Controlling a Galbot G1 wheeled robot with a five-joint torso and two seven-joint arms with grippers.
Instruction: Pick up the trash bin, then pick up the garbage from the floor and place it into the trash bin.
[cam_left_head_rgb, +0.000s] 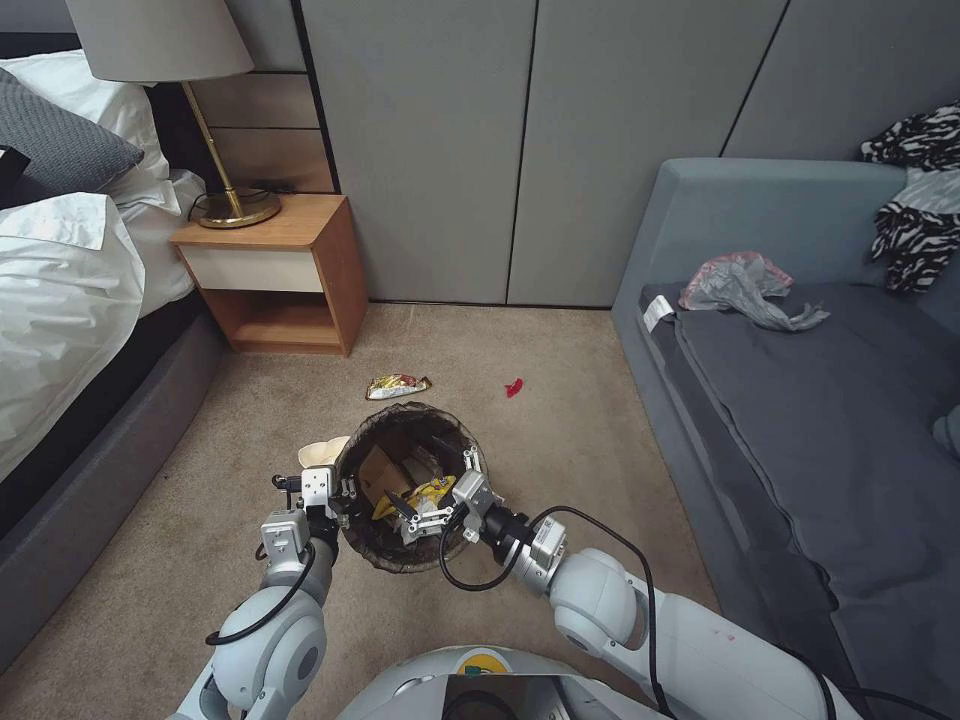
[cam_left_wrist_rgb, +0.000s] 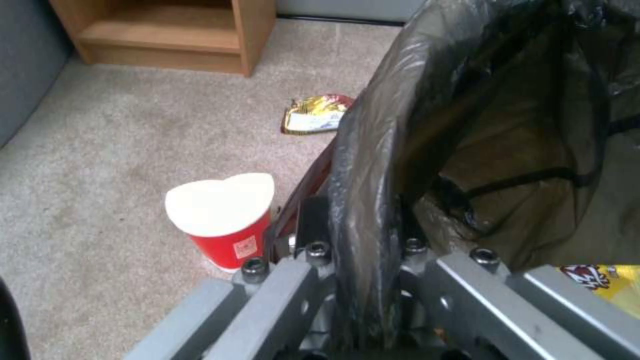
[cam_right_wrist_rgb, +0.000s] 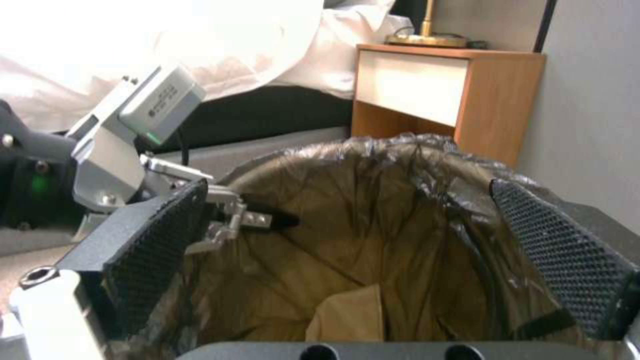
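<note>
My left gripper (cam_left_head_rgb: 335, 497) was clamped on the rim of the trash bin (cam_left_head_rgb: 405, 560), one finger inside and one outside, with the dark liner (cam_left_wrist_rgb: 380, 165) pinched between them. The bin stood on the carpet (cam_left_head_rgb: 200, 520), in front of my base. My right gripper (cam_left_head_rgb: 432, 515) was over the mouth of the bin with its two black pads (cam_right_wrist_rgb: 163, 235) spread wide and nothing between them. Inside the bin I could see a tan paper piece (cam_right_wrist_rgb: 350, 312) and a yellow snack wrapper (cam_left_head_rgb: 430, 493) lying at the bottom, below my right fingers.

Not all the garbage was collected. A red noodle cup (cam_left_wrist_rgb: 227, 225) stood upright on the carpet, just beside the bin and my left gripper. A gold snack packet (cam_left_head_rgb: 397, 386) lay farther off, toward the nightstand (cam_left_head_rgb: 290, 270), and a small red scrap (cam_left_head_rgb: 514, 387) lay apart from it.

My worry was the grip on the bin. I held it at one side of the rim only, through a slippery liner, so the bin could tilt or slide out if I bent or turned quickly, and then the contents would spill. The cup was also very close; a careless move of the bin could knock it over.
</note>
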